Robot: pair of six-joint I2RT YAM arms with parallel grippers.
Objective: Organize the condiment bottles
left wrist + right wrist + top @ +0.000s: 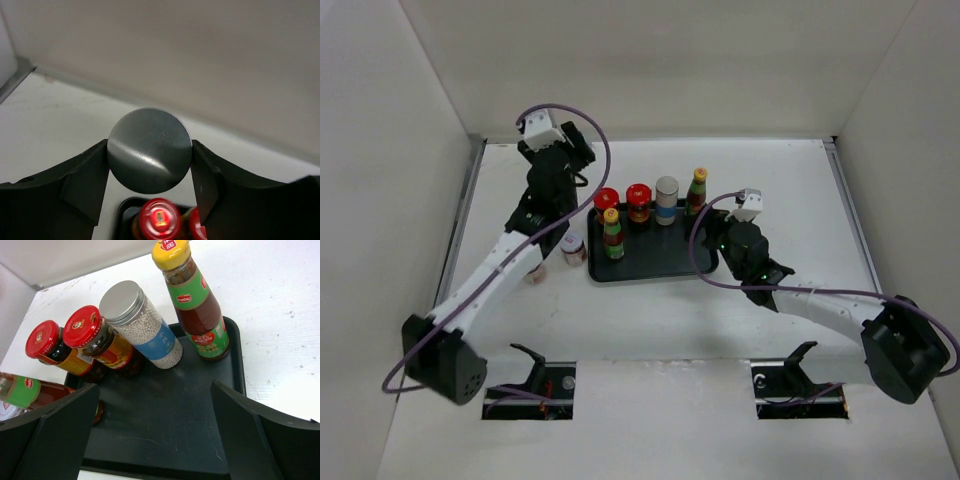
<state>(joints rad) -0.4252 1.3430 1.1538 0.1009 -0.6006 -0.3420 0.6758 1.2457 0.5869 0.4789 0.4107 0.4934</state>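
Observation:
My left gripper (150,167) is shut on the round cap of a jar (149,145), held above the black tray's (123,210) back left corner, over two red-lidded jars (159,219). In the top view the left gripper (580,158) is behind the tray (660,262). On the tray stand two red-lidded jars (607,198) (639,200), a grey-capped shaker (666,197) and two yellow-capped sauce bottles (697,190) (612,232). My right gripper (154,390) is open and empty over the tray's front right (165,425), facing the shaker (145,327) and a sauce bottle (195,300).
A short pink-lidded jar (573,247) stands on the table just left of the tray. Another (535,272) is partly hidden under my left arm. White walls enclose the table at the back and both sides. Purple cables loop off both arms.

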